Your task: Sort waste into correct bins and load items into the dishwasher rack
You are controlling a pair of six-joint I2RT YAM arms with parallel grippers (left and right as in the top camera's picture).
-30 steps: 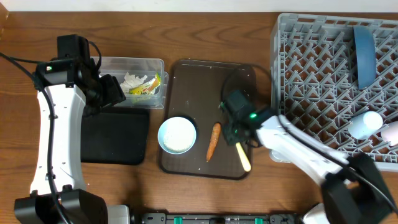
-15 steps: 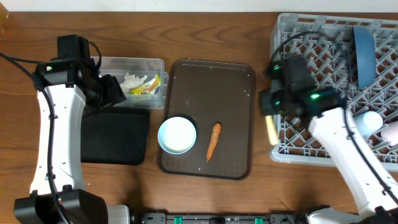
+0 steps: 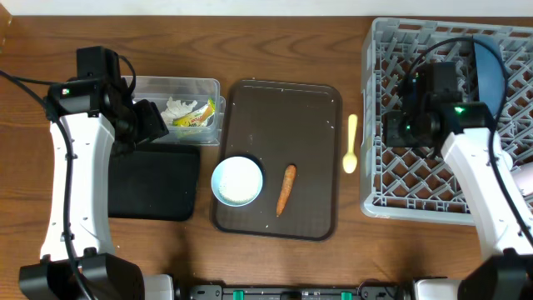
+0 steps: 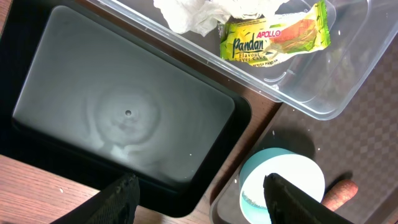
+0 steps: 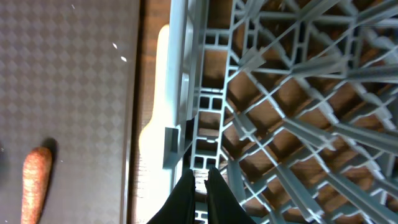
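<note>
On the wooden counter [image 3: 275,42], the left claw [image 4: 202,199] hangs with its dark fingers spread wide and nothing between them. It is above the near edge of the black tray [image 4: 124,112], a shallow rectangle with rounded corners and a dull, smooth floor. Touching the tray's far side is the clear plastic tub [image 3: 208,87], which holds crumpled white paper [image 4: 193,12] and a glossy yellow-green wrapper [image 4: 273,37].

Next comes the brown tray [image 3: 283,117], flat, with a fine checkered texture. A round white bowl [image 3: 237,181] sits at its front left, with a tapered orange carrot [image 3: 286,189] just beside it.

A pale yellow plastic spoon [image 3: 351,143] lies on the bare wood between the brown tray and the rack [image 3: 375,179], bowl end nearest the front.

The rack is a grey plastic lattice of pegs. The right claw [image 5: 199,177] is over its left side, fingers pressed together and holding nothing. A blue plate [image 3: 491,58] stands on edge at the back.
</note>
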